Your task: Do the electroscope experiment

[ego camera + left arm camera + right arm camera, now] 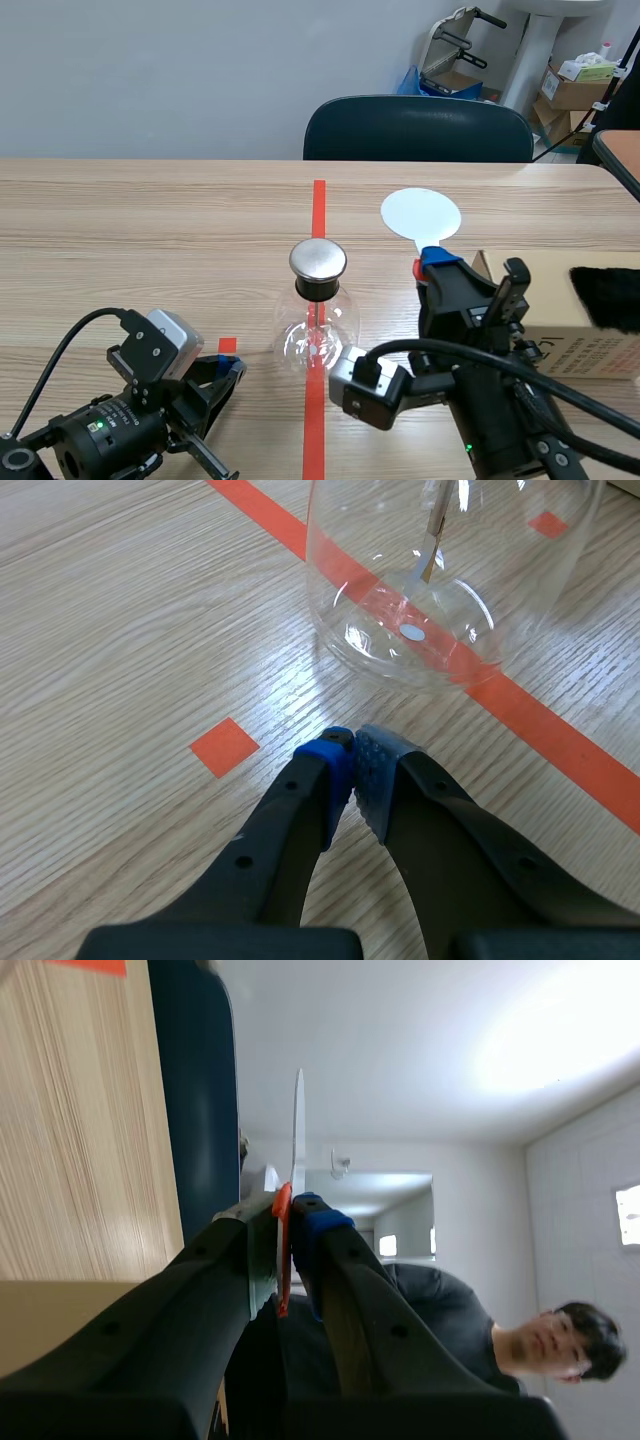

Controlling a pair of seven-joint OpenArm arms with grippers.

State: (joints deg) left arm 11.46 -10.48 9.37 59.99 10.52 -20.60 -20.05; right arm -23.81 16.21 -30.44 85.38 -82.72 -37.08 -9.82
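The left tool (232, 368) (352, 742) is carried low over the bench (150, 230) on an arm lying near the front edge. Its fingers are pressed together on nothing and pointed at the glass flask (317, 335) (420, 600) just ahead. The flask, topped by a metal cap (318, 260), is set on the red line. The right tool (428, 265) (290, 1205) is raised to its right, clamped on the red handle of a white disc (421, 215) (298, 1130). A cardboard box (590, 330) is seen further right.
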